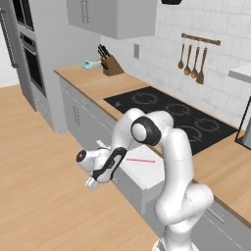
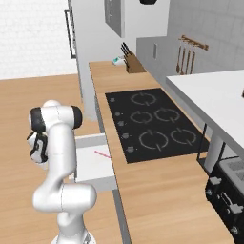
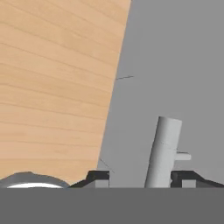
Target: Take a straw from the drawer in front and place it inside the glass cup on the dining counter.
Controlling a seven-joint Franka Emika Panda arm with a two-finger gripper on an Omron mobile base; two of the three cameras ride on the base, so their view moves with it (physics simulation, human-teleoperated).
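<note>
1. Looking down the hand view, I see the fingers (image 3: 140, 178) parted, one dark tip on each side of the drawer's slim grey bar handle (image 3: 163, 153), with a gap between the left tip and the bar and the right tip right up against it; they hold nothing.
2. I find the drawer (image 1: 147, 172) pulled out from the grey cabinet run, its white inside exposed in both base views.
3. I see the straw (image 1: 140, 160) lying flat on the drawer's white floor, a thin red-and-white stick; in the right base view it (image 2: 102, 154) lies toward the drawer's right side, near the tabletop (image 2: 143, 190) edge.
4. I place the fingers (image 1: 90, 184) low in front of the drawer's front panel, outside the drawer and below its rim, so the straw sits up inside the drawer, apart from them and untouched.
5. I note the arm's forearm crossing over the near left part of the drawer in the left base view, partly covering it.
6. I see the black hob (image 1: 176, 117) set into the wooden tabletop just behind the drawer, and the wooden floor (image 3: 52, 87) beside the grey cabinet front in the hand view.
</note>
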